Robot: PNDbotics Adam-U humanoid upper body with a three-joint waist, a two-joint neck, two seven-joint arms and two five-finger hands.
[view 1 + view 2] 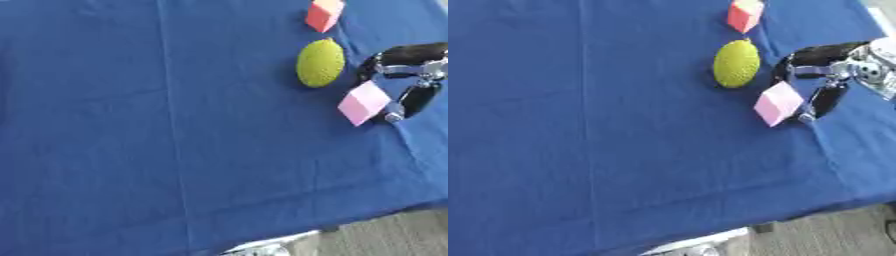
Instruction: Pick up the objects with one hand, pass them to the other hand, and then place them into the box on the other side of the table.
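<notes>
Three objects sit bunched toward the far right corner of the tabletop (131, 150), which is covered by a blue cloth with faint fold lines running from the far edge to the near edge. In the left eye view, a red block (324, 15) lies at the far edge, a yellow-green oval object (320, 63) just nearer than it, and a pink cube (363, 103) nearer again and to the right, tilted on a corner. The right hand (404, 75) comes in from the right edge, its fingers curved on either side of the pink cube; whether they actually clamp it cannot be told. Most of the cloth, from the left edge across the middle to the near edge, lies open. In the right eye view, the near edge of the cloth slants across the bottom, with grey floor (833, 235) showing beyond the near right corner and a pale strip (702, 242) below the edge. The left hand shows in neither view.
</notes>
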